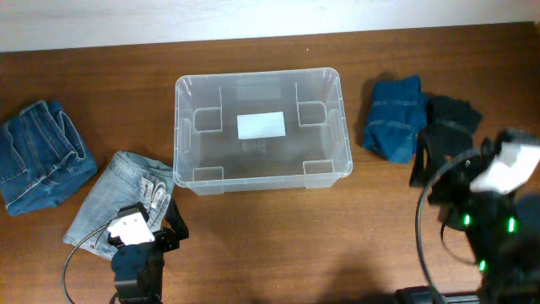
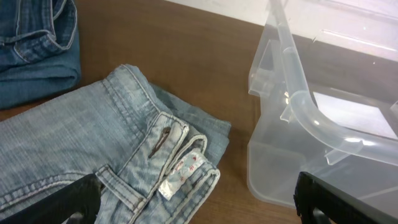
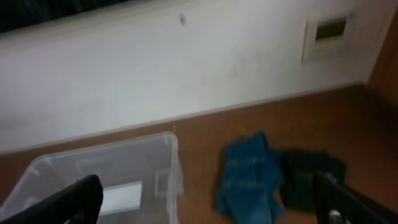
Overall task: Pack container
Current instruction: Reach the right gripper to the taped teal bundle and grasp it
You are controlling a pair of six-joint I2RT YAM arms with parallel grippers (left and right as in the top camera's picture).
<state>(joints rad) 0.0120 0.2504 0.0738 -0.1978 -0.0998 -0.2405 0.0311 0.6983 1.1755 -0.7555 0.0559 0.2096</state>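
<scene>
The container (image 1: 190, 127) stands upright in the middle of the desk (image 1: 278, 245). Pale jeans (image 2: 74, 143) lie just beside its left corner, and the left fingers (image 2: 78, 202) are spread apart above them. The right fingers (image 3: 68, 205) are also apart, near a blue garment (image 1: 395, 118) and what looks like black cloth (image 1: 451, 114).

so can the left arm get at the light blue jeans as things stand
Probably yes: the left gripper hangs open over the light blue jeans, nothing lies on them, and the container stands beside them.
</scene>
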